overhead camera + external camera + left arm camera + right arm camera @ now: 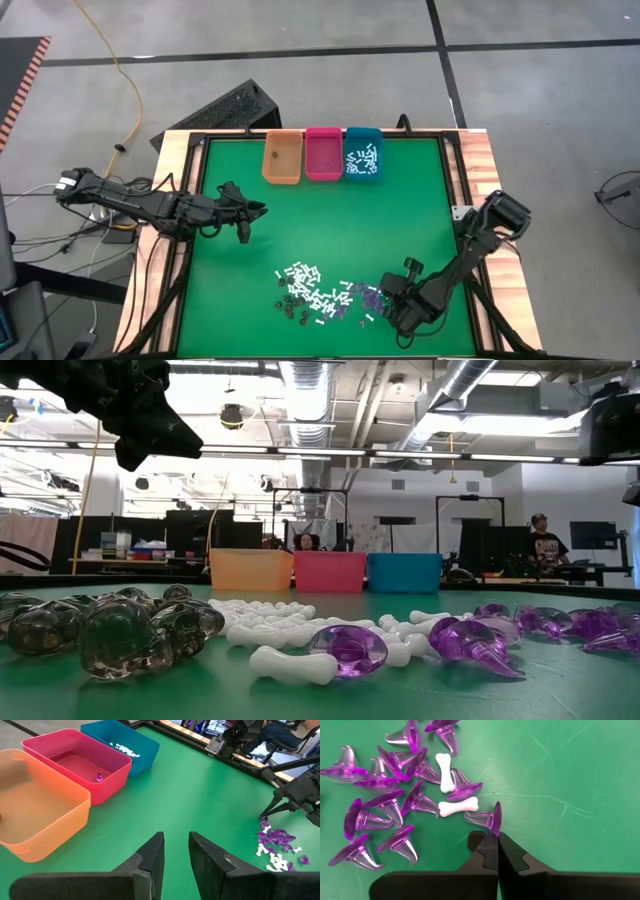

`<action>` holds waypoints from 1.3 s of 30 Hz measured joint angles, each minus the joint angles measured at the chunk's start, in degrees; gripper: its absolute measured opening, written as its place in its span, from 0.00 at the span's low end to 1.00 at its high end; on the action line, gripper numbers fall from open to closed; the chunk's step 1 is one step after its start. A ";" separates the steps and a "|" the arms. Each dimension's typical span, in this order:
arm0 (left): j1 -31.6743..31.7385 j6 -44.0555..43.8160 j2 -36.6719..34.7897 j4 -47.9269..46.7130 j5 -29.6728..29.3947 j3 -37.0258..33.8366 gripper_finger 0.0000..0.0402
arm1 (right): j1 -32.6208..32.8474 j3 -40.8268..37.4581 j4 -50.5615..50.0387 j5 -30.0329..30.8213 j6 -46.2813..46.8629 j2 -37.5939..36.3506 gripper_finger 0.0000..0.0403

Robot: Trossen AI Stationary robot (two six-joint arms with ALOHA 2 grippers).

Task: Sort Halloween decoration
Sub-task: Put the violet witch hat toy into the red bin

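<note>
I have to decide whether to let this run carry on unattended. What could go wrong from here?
1. The right tool has shut on only the brim edge of one purple hat; so thin a pinch may slip when lifted.
2. A white bone lies right beside that hat and might be dragged along.
3. The pink bin stands between the orange bin and the teal bin, so a drop could land wrong.

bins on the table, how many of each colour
orange bin: 1
pink bin: 1
teal bin: 1
total: 3
</note>
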 joint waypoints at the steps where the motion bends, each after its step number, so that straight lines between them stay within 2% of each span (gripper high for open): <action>1: 0.00 -0.01 0.00 0.00 0.01 0.00 0.19 | -0.10 0.99 -1.72 0.02 -0.37 -0.01 0.04; 9: 0.00 0.20 0.00 -0.06 0.14 0.00 0.19 | -0.56 4.48 -8.16 0.09 -3.13 -0.88 0.04; 14: 0.00 0.20 0.00 -0.09 0.13 0.00 0.19 | -2.19 4.46 -8.88 3.96 -3.42 -3.92 0.04; 18: 0.00 0.20 0.00 -0.07 0.38 0.00 0.19 | -5.64 4.46 -9.19 7.82 -8.20 -7.88 0.04; 24: 0.00 0.84 0.00 -0.09 0.39 0.00 0.19 | -16.00 4.57 -6.35 11.02 -23.01 -14.37 0.04; 30: 0.00 2.04 0.00 -0.11 0.42 0.00 0.19 | -29.28 4.59 7.30 10.50 -45.58 -17.00 0.04; 34: 0.00 2.13 0.00 -0.55 0.42 0.00 0.19 | -38.44 4.59 19.06 4.97 -59.26 -16.48 0.04; 39: -0.01 2.15 -0.02 -2.26 0.38 0.00 0.19 | -49.21 4.64 31.21 -2.64 -68.15 -13.94 0.04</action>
